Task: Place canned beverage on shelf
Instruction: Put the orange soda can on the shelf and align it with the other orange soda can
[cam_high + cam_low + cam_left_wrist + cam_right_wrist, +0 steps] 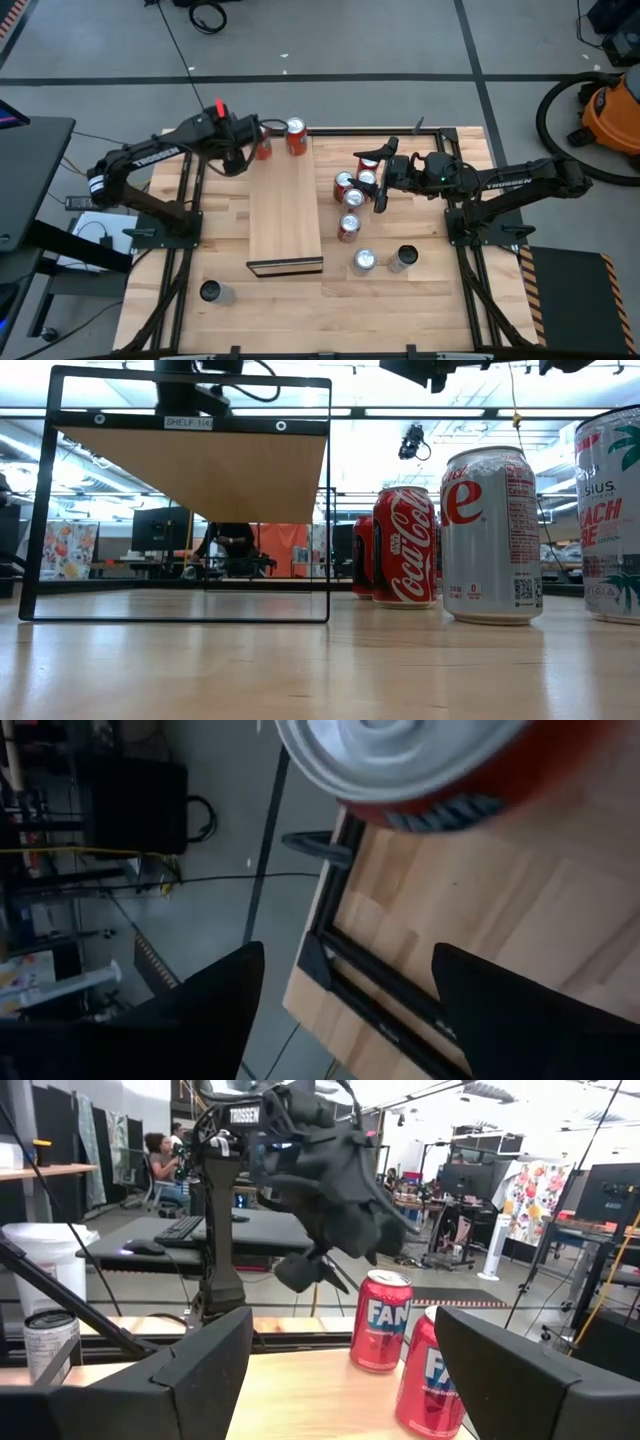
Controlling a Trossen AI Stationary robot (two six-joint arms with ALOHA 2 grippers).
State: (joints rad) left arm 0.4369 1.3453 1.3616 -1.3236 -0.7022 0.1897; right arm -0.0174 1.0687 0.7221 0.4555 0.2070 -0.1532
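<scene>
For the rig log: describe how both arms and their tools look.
Both arms are dark, jointed and tubular, with white TROSSEN lettering on the forearm. The left arm has a white band near its elbow and a red spot near its wrist. Each tool, left tool and right tool, has two flat black fingers.

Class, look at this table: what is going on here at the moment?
Two robot arms are moving drink cans onto a wooden shelf. The left gripper hangs open at the shelf's far end, beside two red cans that stand there, and grips neither. The right gripper waits open over a cluster of cans on the table beside the shelf.
</scene>
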